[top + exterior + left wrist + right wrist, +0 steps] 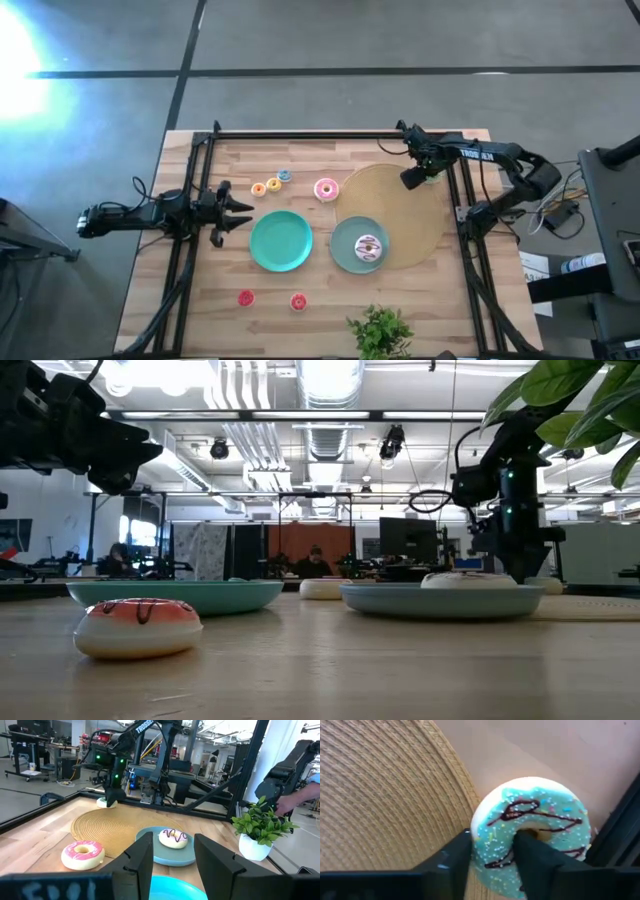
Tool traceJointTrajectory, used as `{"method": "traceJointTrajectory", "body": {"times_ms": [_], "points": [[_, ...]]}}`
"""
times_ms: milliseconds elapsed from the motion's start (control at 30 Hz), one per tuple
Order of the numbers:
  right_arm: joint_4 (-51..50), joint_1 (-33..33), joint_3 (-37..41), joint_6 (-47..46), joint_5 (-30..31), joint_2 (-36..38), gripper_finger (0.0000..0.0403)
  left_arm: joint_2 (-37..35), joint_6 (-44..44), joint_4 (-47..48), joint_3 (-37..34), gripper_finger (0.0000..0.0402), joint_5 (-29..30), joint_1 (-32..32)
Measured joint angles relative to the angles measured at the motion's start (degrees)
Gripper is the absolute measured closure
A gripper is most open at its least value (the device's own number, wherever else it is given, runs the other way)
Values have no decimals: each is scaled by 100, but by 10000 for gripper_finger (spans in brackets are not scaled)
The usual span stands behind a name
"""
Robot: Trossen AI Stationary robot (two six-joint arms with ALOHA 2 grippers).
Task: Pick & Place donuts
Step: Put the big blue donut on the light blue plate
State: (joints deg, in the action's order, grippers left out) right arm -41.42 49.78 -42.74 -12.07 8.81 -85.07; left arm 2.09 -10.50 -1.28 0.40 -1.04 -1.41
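The right arm reaches in from the table's right side, elbow bent, wrist tipped steeply down. The right gripper (424, 172) has its fingers (451, 857) closing on the ring of the green donut (535, 835), one finger outside it and one in its hole. The left arm lies low and level, the left gripper (238, 210) partly open and holding nothing.

Robotics lab, exposed ceiling ducts (330, 420), monitors (407, 540) on benches, seated people (315, 563), framed wooden worktable (330, 300)
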Motion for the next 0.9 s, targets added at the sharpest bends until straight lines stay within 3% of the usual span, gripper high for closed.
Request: {"method": "traceJointTrajectory", "body": {"times_ms": [167, 300, 367, 533, 700, 900], "points": [[6, -3, 0, 77, -12, 219, 381, 0, 0, 0, 1, 284, 0, 0], [7, -234, 0, 112, -26, 814, 386, 0, -2, 0, 0, 284, 0, 0], [42, -496, 0, 261, -324, 1268, 388, 0, 0, 0, 2, 284, 0, -2], [196, -1738, 0, 1232, -2006, 2206, 388, 0, 0, 0, 0, 284, 0, -2], [352, -3291, 0, 797, -1892, 2341, 389, 0, 0, 0, 1, 284, 0, 0], [897, -4670, -262, 170, -1891, 1644, 389, 0, -2, 0, 1, 284, 0, -1]]}}
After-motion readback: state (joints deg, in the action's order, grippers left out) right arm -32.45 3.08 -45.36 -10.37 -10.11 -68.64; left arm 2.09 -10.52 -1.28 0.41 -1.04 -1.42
